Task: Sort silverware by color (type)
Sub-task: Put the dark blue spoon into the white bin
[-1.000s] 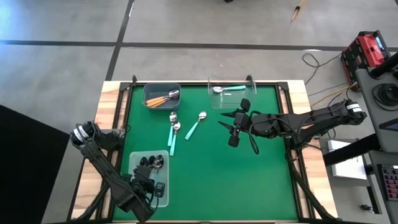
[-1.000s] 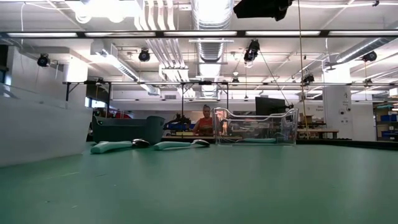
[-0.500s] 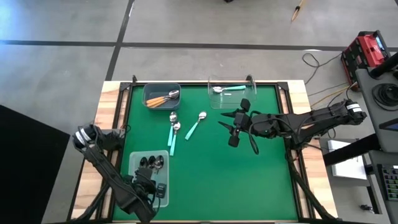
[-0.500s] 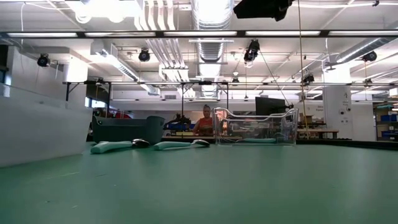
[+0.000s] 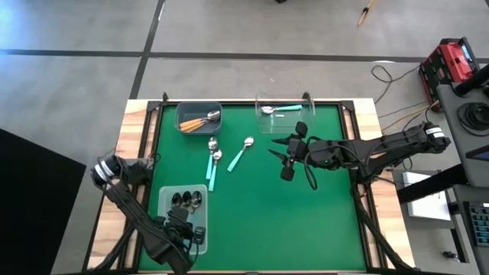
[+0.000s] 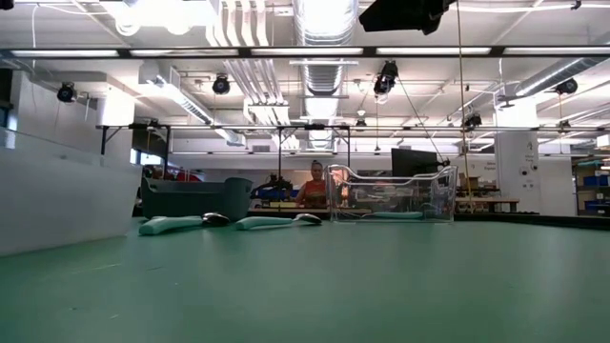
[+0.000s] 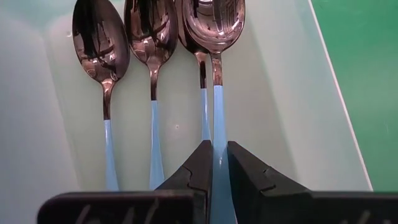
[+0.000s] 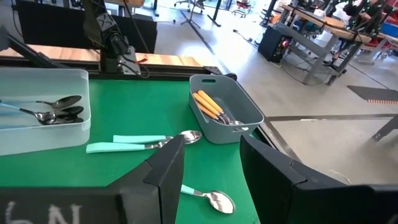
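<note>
Green matting covers the bench (image 5: 252, 198), which is framed in pale wood. Directly under the left gripper (image 7: 213, 163) sits a pale translucent tray (image 7: 286, 93); the gripper's fingers are pinched on the light-blue handle of a dark-bowled spoon (image 7: 214, 37), whose bowl lies over the bowl of a neighbour, with two more dark spoons (image 7: 99, 43) alongside in the same tray. The right gripper (image 5: 289, 156) hovers over the middle of the bench with its fingers apart and nothing between them. Ahead of it lie three teal-handled spoons (image 5: 238, 155) loose on the mat, and beyond them a grey bin (image 5: 199, 117) holding the orange-handled spoons (image 8: 211, 104). Just beside the right gripper a clear bin (image 5: 284, 114) holds one teal spoon. My judgement: if the left gripper lifts without letting go, the spoon comes back out, and it may drag the overlapped neighbour with it.
</note>
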